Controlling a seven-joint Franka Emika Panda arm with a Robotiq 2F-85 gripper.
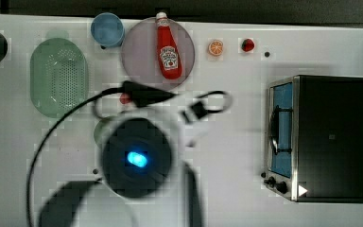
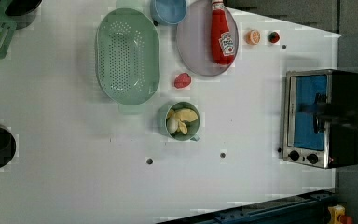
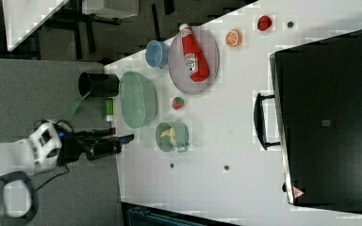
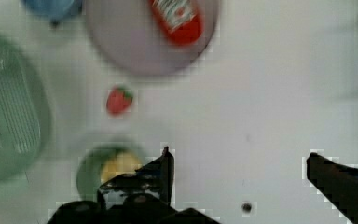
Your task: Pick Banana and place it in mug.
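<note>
The banana (image 2: 182, 120), pale yellow chunks, lies inside the teal-green mug (image 2: 162, 122) near the table's middle. The right view shows the same: the banana (image 3: 168, 134) in the mug (image 3: 181, 135). In the wrist view the banana (image 4: 119, 165) sits in the mug (image 4: 86, 172), off to the side of one dark finger (image 4: 163, 168). My gripper (image 4: 240, 158) is open and holds nothing, high above the table beside the mug. In the top view my arm covers most of the mug (image 1: 99, 130).
A ketchup bottle (image 2: 222, 32) lies on a grey plate (image 2: 196, 42). A blue cup (image 2: 168, 10) and a green perforated basket (image 2: 127, 56) stand nearby. A strawberry (image 2: 182, 80) lies by the mug. An orange slice (image 2: 253, 36), another strawberry (image 2: 273, 37) and a toaster oven (image 2: 321, 119) are further off.
</note>
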